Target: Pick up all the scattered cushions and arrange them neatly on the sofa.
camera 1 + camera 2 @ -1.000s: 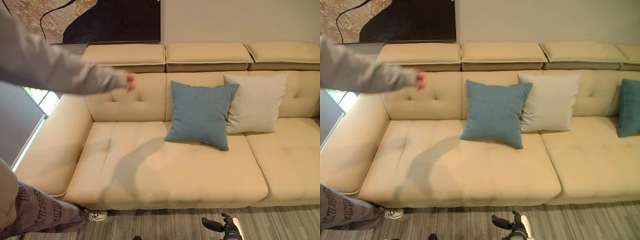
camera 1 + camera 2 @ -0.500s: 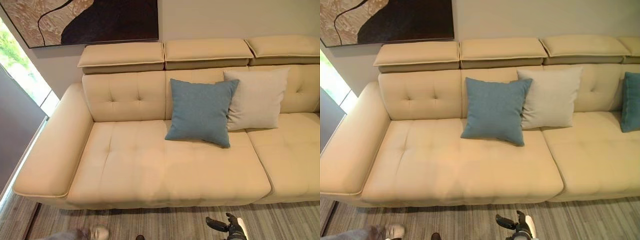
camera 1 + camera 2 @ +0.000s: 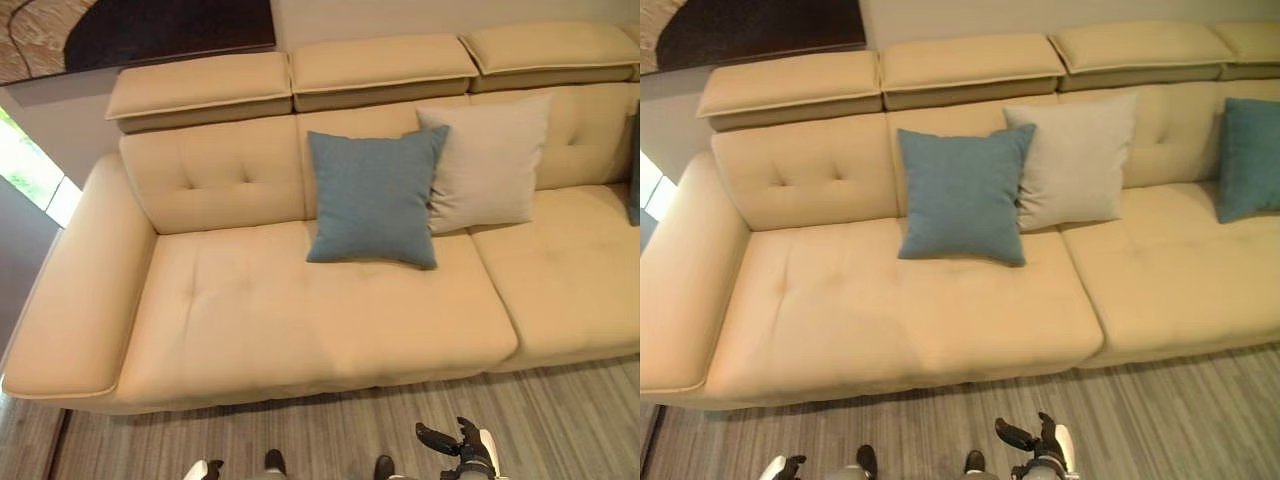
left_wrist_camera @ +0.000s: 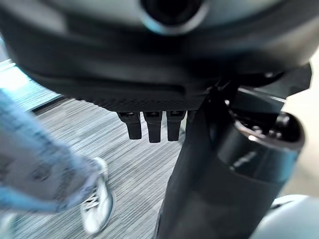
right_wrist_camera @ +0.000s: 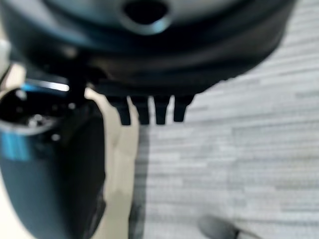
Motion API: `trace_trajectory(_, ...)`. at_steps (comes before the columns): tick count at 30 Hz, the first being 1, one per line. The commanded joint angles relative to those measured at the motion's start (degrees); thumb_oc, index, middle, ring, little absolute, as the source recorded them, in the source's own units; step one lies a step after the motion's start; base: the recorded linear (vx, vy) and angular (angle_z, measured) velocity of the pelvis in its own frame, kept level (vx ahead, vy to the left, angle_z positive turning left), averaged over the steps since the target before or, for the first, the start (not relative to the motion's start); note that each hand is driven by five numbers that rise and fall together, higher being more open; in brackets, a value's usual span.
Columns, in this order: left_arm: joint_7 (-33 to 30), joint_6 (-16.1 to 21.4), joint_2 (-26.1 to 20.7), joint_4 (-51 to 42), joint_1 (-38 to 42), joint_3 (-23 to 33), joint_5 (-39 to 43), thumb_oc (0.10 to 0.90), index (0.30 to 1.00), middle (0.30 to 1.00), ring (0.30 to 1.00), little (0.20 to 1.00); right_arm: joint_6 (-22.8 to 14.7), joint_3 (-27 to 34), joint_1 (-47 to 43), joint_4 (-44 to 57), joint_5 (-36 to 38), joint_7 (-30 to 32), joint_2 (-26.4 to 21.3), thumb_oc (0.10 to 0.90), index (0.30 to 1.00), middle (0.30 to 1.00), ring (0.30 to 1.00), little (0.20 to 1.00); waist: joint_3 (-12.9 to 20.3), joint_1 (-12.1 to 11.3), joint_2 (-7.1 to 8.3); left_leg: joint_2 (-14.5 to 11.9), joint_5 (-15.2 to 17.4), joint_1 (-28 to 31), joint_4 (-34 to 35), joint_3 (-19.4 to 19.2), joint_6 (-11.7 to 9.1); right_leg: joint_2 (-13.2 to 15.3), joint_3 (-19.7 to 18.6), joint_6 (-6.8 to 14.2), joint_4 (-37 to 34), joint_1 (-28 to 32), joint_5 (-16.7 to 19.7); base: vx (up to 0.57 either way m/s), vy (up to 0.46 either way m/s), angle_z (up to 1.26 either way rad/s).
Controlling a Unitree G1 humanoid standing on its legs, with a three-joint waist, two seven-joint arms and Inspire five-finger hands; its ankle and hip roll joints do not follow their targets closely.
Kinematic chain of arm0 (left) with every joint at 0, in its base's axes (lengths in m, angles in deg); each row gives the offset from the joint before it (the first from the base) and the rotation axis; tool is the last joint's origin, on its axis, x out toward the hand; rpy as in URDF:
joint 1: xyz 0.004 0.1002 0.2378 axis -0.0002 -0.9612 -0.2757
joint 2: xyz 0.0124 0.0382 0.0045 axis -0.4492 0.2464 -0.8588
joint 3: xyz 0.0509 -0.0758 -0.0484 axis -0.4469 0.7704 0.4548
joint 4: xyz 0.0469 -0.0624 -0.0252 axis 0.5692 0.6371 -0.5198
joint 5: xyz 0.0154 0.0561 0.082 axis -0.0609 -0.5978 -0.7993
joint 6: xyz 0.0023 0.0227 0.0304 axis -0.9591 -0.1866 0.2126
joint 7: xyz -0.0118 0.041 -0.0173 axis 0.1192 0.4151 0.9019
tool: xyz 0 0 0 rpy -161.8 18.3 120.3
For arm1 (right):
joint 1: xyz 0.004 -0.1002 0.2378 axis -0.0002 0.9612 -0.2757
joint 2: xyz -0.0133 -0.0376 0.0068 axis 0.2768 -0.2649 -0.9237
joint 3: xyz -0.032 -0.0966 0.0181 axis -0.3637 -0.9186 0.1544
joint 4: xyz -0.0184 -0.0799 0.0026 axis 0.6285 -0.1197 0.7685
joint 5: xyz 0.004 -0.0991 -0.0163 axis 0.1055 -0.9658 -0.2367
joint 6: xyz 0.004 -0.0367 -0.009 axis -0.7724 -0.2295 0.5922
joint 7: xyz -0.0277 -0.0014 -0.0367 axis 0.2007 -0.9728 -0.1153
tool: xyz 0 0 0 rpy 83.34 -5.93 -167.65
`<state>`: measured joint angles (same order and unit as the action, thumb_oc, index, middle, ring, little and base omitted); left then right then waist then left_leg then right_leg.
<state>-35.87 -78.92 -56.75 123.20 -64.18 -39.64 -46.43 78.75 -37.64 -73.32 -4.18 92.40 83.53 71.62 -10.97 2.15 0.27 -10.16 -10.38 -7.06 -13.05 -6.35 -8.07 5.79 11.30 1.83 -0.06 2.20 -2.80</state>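
Since the earlier pictures the view had been tilted down and the person's sleeve withdrawn; a person's shoe (image 4: 97,204) was seen on the floor (image 3: 1160,410). Three cushions were counted on the sofa (image 3: 890,320): a blue cushion (image 3: 962,193) overlapping a beige cushion (image 3: 1075,160), a second blue cushion (image 3: 1248,158) well apart. They were judged light, soft and easily squashed, best gripped at an edge. The right hand (image 3: 1035,445) and left hand (image 4: 149,124) were held low with fingers relaxed, nothing grasped.

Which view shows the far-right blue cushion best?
The right eye view: the second blue cushion shows only in part, leaning on the sofa backrest. The left eye view catches just a sliver at its edge. The wrist views face the floor.
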Motion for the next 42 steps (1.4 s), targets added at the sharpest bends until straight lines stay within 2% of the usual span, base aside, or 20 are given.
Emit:
trace_trajectory(1, -0.9, 2.0, 3.1, -2.0, 3.0, 0.8, 0.0, 0.800, 0.900, 0.900, 0.900, 0.900, -2.5, -0.3, 0.4, 1.1, -0.4, 3.3, -2.9, 0.800, 0.900, 0.900, 0.900, 0.900, -1.7, 0.2, 1.60, 5.6, 14.0, -7.1, -13.8, 2.3, 5.7, -2.3, -0.7, -0.5, 1.1, 0.8, -3.4, 0.11, 0.018, -0.21)
trace_trajectory(3, -0.5, 1.7, 4.2, -0.8, 3.6, 0.1, -0.1, 0.800, 0.900, 0.900, 0.900, 0.900, -2.5, -0.9, 0.0, -1.3, 0.3, 3.2, -2.4, 0.800, 0.900, 0.900, 0.900, 0.900, -1.0, -0.5, 1.55, 10.1, 16.7, -6.8, -8.1, 2.9, 6.7, -2.7, -1.7, 0.3, 0.1, 1.3, -3.8, 0.16, 0.048, -0.21)
trace_trajectory(5, 0.0, 1.4, 4.3, 0.2, 3.5, -0.5, -0.6, 0.800, 0.900, 0.900, 0.900, 0.900, -2.1, -1.5, -0.4, -4.1, 0.4, 3.3, -2.1, 0.800, 0.900, 0.900, 0.900, 0.900, -0.4, -1.0, 0.92, 11.9, 13.4, -8.4, -1.7, 1.8, 6.6, -3.4, -1.7, 0.9, -0.4, 1.9, -4.2, 0.17, 0.077, -0.20)
trace_trajectory(7, 1.1, 1.4, 3.9, 1.1, 3.2, 0.2, -1.0, 0.800, 0.900, 0.900, 0.900, 0.900, -1.3, -2.2, -0.8, -6.2, -0.1, 2.8, -2.2, 0.800, 0.900, 0.900, 0.900, 0.900, 0.0, -1.9, 0.14, 12.2, 11.3, -8.6, 2.7, 1.6, 6.1, -4.5, -3.1, 1.4, -0.9, 2.7, -4.7, 0.18, 0.107, -0.09)
trace_trajectory(10, 1.5, 0.9, 3.0, 2.5, 2.7, 1.2, -1.6, 0.800, 0.900, 0.900, 0.900, 0.900, -1.0, -2.3, -1.3, -7.2, -1.1, 2.2, -2.3, 0.800, 0.900, 0.900, 0.900, 0.900, 1.1, -1.8, 0.04, 13.5, 11.3, -5.5, 6.4, 3.2, 7.1, -4.7, -3.7, 2.1, -0.5, 3.0, -5.3, 0.19, 0.138, -0.49)
trace_trajectory(12, 1.7, 0.6, 2.2, 3.1, 2.6, 1.6, -2.1, 0.800, 0.900, 0.900, 0.900, 0.900, -0.9, -1.7, -1.5, -7.0, -0.9, 1.7, -2.4, 0.800, 0.900, 0.900, 0.900, 0.900, 1.7, -1.4, 0.21, 13.0, 11.6, -3.8, 8.1, 2.5, 7.7, -4.3, -4.0, 2.5, 0.6, 2.6, -5.8, 0.17, 0.172, -0.39)
trace_trajectory(14, 1.9, 0.7, 1.8, 3.1, 3.0, 2.0, -2.2, 0.800, 0.900, 0.900, 0.900, 0.900, -0.9, -1.8, -1.8, -7.1, -1.4, 1.3, -2.2, 0.800, 0.900, 0.900, 0.900, 0.900, 2.1, -1.3, 0.54, 13.4, 12.2, -2.3, 9.6, 2.6, 8.7, -3.6, -4.2, 3.0, 4.0, 1.7, -6.8, 0.15, 0.174, -0.23)
trace_trajectory(16, 1.8, 0.4, 1.1, 3.0, 3.8, 2.8, -2.1, 0.800, 0.900, 0.900, 0.900, 0.900, -0.1, -2.4, -2.1, -7.9, -3.0, 0.6, -1.9, 0.800, 0.900, 0.900, 0.900, 0.900, 1.8, -1.2, 0.68, 13.0, 12.9, -0.5, 10.8, 2.1, 9.5, -2.3, -3.0, 4.4, 10.9, -1.3, -6.8, 0.10, 0.152, -0.18)
trace_trajectory(18, 1.9, 0.4, 0.6, 2.8, 4.6, 3.4, -1.7, 0.800, 0.900, 0.900, 0.900, 0.900, 0.3, -2.8, -2.5, -8.3, -4.1, -0.1, -1.8, 0.800, 0.900, 0.900, 0.900, 0.900, 1.4, -1.4, 0.62, 13.0, 13.2, 1.4, 12.2, 1.1, 10.3, -0.1, -0.6, 5.7, 17.9, -4.1, -5.5, 0.10, 0.163, -0.14)
trace_trajectory(20, 1.8, 0.3, -0.2, 2.5, 5.0, 3.9, -1.3, 0.800, 0.900, 0.900, 0.900, 0.900, 0.9, -3.1, -2.6, -8.6, -5.0, -0.5, -1.8, 0.800, 0.900, 0.900, 0.900, 0.900, 0.7, -1.3, 0.51, 12.9, 13.6, 4.0, 13.7, 0.3, 11.0, 3.5, 3.3, 6.3, 22.9, -6.4, -1.0, 0.09, 0.121, -0.24)
trace_trajectory(23, 2.4, 0.6, -0.7, 2.2, 5.1, 4.2, -1.1, 0.800, 0.900, 0.900, 0.900, 0.900, 0.6, -2.3, -2.1, -9.6, -4.3, -2.0, -2.7, 0.800, 0.900, 0.900, 0.900, 0.900, -0.1, -0.6, 0.09, 12.6, 14.0, 5.5, 14.2, 1.0, 11.1, 4.5, 3.9, 6.1, 24.2, -8.2, 0.3, 0.09, 0.045, -0.13)
trace_trajectory(25, 2.7, 0.6, -0.8, 1.9, 5.7, 3.5, -1.8, 0.800, 0.900, 0.900, 0.900, 0.900, 0.5, -1.3, -2.3, -10.1, -3.5, -2.3, -3.4, 0.800, 0.900, 0.900, 0.900, 0.900, -1.0, 0.5, -0.69, 12.3, 14.8, 6.2, 13.4, 2.7, 11.0, 3.9, 0.6, 5.3, 22.6, -10.8, -0.5, 0.14, -0.017, 0.26)
trace_trajectory(26, 2.9, 0.6, -0.9, 1.9, 5.7, 3.1, -2.2, 0.800, 0.900, 0.900, 0.900, 0.900, 0.3, -0.2, -2.5, -9.9, -2.7, -2.1, -3.9, 0.800, 0.900, 0.900, 0.900, 0.900, -1.4, 1.1, -0.82, 12.2, 15.6, 6.2, 12.4, 3.1, 10.8, 4.3, -0.8, 5.2, 19.2, -11.3, -0.4, 0.11, -0.043, 0.51)
trace_trajectory(28, 3.1, 0.7, -0.8, 2.1, 5.6, 2.8, -2.4, 0.800, 0.900, 0.900, 0.900, 0.900, 0.1, 0.4, -2.7, -9.4, -2.1, -1.8, -4.4, 0.800, 0.900, 0.900, 0.900, 0.900, -1.7, 1.4, -0.90, 12.3, 16.2, 6.3, 11.8, 3.3, 10.7, 4.5, -1.2, 5.3, 17.4, -11.6, 0.1, 0.13, -0.056, 0.49)
trace_trajectory(29, 3.4, 0.6, -0.6, 2.6, 5.4, 2.8, -2.4, 0.800, 0.900, 0.900, 0.900, 0.900, 0.2, 1.4, -3.4, -9.7, -1.4, -1.4, -4.5, 0.800, 0.900, 0.900, 0.900, 0.900, -2.0, 1.8, -0.76, 12.7, 17.3, 6.8, 11.0, 3.9, 10.5, 5.2, -2.1, 5.9, 13.8, -12.3, 1.7, 0.14, -0.061, 0.31)
trace_trajectory(34, 3.9, 0.5, -0.2, 3.7, 4.8, 3.4, -2.5, 0.800, 0.900, 0.900, 0.900, 0.900, 0.7, 1.6, -4.3, -10.5, -2.0, -1.3, -4.2, 0.800, 0.900, 0.900, 0.900, 0.900, -2.3, 1.9, -0.74, 13.1, 19.3, 9.0, 10.2, 4.8, 10.0, 6.4, -1.3, 7.3, 9.5, -13.5, 4.8, 0.17, -0.104, 0.15)
trace_trajectory(36, 4.2, 0.4, -0.3, 4.2, 4.3, 3.8, -2.4, 0.800, 0.900, 0.900, 0.900, 0.900, 0.9, 1.7, -4.2, -10.3, -2.3, -1.5, -4.2, 0.800, 0.900, 0.900, 0.900, 0.900, -2.2, 1.9, -0.71, 13.3, 19.6, 10.3, 10.4, 5.1, 9.8, 6.5, -0.1, 7.5, 8.5, -13.3, 5.0, 0.17, -0.125, 0.00)
trace_trajectory(39, 3.7, 0.4, -0.1, 5.0, 3.0, 4.8, -1.8, 0.800, 0.900, 0.900, 0.900, 0.900, 0.4, 1.7, -3.8, -8.3, -2.1, -1.0, -3.9, 0.800, 0.900, 0.900, 0.900, 0.900, -1.2, 2.2, -0.77, 12.9, 20.1, 11.5, 11.0, 6.1, 9.2, 5.3, -2.7, 7.5, 8.7, -12.8, 4.5, 0.15, -0.146, 0.17)
trace_trajectory(42, 3.6, 0.5, 0.1, 5.0, 2.6, 5.1, -1.7, 0.800, 0.900, 0.900, 0.900, 0.900, 0.1, 1.3, -3.3, -7.0, -2.5, -0.9, -4.0, 0.800, 0.900, 0.900, 0.900, 0.900, -0.4, 2.1, -0.97, 12.1, 20.2, 12.0, 11.5, 6.3, 8.8, 4.5, -3.4, 7.0, 8.8, -12.3, 3.7, 0.14, -0.180, 0.10)
